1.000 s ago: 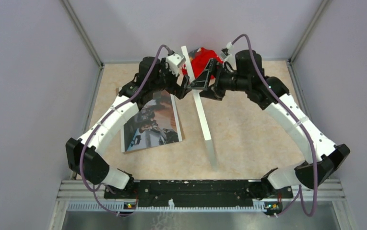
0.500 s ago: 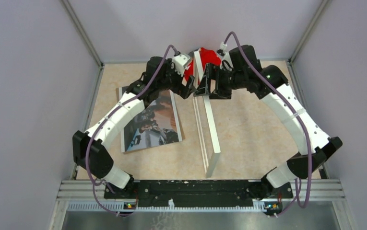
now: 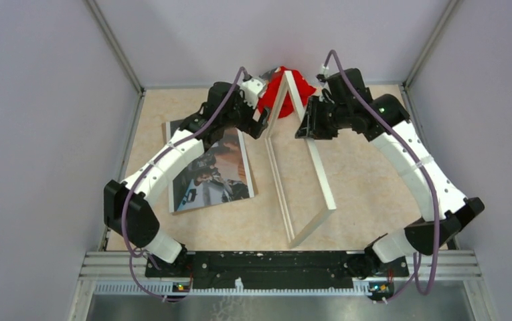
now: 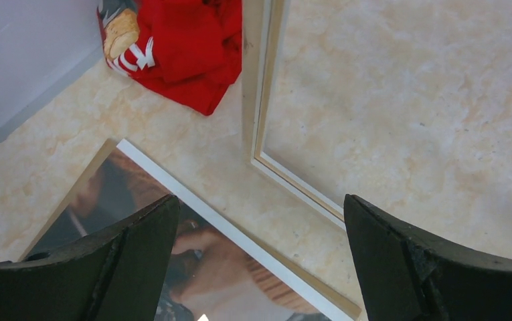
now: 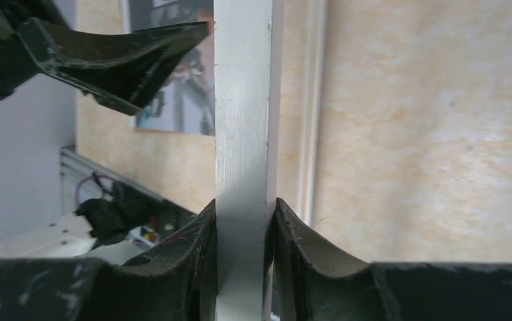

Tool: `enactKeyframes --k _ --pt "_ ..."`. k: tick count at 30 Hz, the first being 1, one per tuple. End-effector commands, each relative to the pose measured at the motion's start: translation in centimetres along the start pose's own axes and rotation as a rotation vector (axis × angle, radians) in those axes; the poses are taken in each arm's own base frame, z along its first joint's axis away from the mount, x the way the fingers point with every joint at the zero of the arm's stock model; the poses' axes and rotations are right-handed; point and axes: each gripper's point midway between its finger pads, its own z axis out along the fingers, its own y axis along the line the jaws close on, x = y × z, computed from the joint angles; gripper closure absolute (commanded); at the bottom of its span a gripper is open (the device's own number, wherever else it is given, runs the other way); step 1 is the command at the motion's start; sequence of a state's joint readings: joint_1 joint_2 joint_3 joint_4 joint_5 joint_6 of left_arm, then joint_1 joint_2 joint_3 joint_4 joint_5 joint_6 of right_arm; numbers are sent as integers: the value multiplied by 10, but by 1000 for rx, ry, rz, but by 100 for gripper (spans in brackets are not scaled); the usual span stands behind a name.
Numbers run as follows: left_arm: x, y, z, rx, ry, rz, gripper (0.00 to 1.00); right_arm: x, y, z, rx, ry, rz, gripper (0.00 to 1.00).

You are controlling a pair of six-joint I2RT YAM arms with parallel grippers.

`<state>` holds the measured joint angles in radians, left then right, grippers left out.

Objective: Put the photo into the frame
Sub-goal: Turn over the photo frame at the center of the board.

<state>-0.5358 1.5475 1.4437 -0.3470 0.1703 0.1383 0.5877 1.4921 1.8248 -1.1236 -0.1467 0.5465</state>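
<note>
Your right fingers (image 5: 196,241) now clench the large white-bordered rectangular frame (image 5: 241,120), tipped rightward since a second ago; left fingers (image 4: 139,247) hang released, dark paper photo (image 3: 216,170) still unloaded.

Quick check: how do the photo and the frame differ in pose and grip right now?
The photo lies flat on the table; the frame is tipped up on one long edge. The right hand is clamped on the frame; nothing holds the photo, and the left hand is open. Both are large rectangles.
</note>
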Motion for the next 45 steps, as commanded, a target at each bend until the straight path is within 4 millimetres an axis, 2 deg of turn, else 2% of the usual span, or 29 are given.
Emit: enactKeyframes --k 1,2,5,8,15,18,23,28,34,41,45 --pt "20 17 -10 -103 49 30 2 -2 -43 -16 69 -85 5 86" --pt "22 18 -14 -106 50 31 2 -1 -50 -17 73 -102 15 92" --pt "33 19 -20 -107 70 35 2 4 -69 -15 118 -157 -12 100" --pt "45 24 -24 -111 97 28 2 15 -88 -8 178 -155 -30 100" --pt "73 33 -31 -114 171 41 2 43 -146 12 412 -103 -37 100" --pt "80 34 -34 -119 184 50 2 61 -163 31 428 -62 -19 100" --pt "72 35 -42 -132 157 53 2 77 -200 52 568 -18 -40 100" --pt "71 36 -48 -139 144 70 2 90 -239 62 744 34 -105 100" --pt "77 34 -46 -128 158 70 2 97 -264 76 866 92 -142 100" --pt "74 33 -52 -128 148 73 2 96 -294 105 996 171 -245 100" --pt "71 35 -59 -140 138 90 2 100 -315 110 1106 226 -319 100"
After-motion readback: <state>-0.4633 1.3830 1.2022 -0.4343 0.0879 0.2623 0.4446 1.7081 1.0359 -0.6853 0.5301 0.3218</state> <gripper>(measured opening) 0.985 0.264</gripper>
